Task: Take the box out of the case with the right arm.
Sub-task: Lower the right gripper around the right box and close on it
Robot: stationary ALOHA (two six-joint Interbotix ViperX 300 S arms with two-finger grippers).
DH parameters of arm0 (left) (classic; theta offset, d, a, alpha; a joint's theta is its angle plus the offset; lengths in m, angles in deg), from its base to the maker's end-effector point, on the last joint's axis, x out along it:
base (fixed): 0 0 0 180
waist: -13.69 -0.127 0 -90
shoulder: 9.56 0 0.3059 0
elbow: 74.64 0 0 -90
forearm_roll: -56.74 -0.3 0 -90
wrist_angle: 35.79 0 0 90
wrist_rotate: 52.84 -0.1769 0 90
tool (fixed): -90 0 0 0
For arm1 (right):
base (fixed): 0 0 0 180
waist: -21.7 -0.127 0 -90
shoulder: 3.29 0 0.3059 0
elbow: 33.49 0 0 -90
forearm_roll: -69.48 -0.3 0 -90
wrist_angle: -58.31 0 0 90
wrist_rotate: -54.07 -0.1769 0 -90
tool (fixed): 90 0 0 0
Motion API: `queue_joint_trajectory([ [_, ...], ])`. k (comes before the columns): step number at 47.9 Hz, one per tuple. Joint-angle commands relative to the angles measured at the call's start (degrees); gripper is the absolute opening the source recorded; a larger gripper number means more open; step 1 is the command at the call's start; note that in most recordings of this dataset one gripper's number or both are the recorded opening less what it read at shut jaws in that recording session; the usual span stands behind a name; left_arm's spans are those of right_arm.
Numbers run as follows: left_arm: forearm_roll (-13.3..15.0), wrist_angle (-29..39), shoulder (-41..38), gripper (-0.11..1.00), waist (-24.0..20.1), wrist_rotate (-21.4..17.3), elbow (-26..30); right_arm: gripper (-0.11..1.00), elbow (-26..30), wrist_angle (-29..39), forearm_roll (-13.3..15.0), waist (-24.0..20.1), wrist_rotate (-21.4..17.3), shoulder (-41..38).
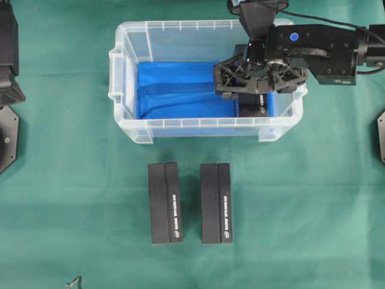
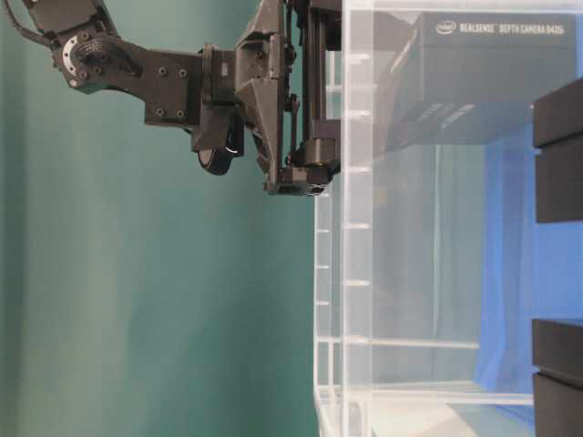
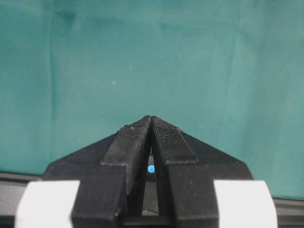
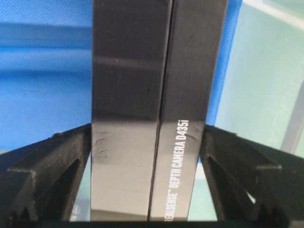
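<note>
Box (image 4: 156, 109) in case (image 1: 129, 78), long axis running w/ short walls; right tool (image 4: 152, 156) wide, straddling its sides.

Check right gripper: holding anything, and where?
Cannot be told. Right gripper fingers flank the black box on its long sides inside the case; contact unclear.

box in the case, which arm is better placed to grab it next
Right. Its open pincer already straddles the black box inside the clear case, a finger on each side. The left pincer is shut over bare green cloth, away from the case.
</note>
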Motion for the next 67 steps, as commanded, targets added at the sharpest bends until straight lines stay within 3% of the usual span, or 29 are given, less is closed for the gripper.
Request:
queue_joint_trajectory([
  [1,-0.2,-0.4,0.0,0.0,-0.2,0.1,1.1,0.86,0.3,-0.3,-0.2,0.3,-0.7,0.7],
  [7,-0.2,-0.4,0.0,0.0,-0.2,0.0,1.1,0.63,0.3,0.1,0.0,0.3,-2.0,0.7],
  [40,-0.3,-0.4,0.4,0.0,-0.2,-0.1,1.1,0.64,3.2,1.1,0.2,0.3,-2.1,1.0],
  [67,-0.2,-0.4,0.7,0.0,-0.2,-0.2,1.0,0.64,14.9,18.8,3.5,-0.4,-1.9,6.1],
])
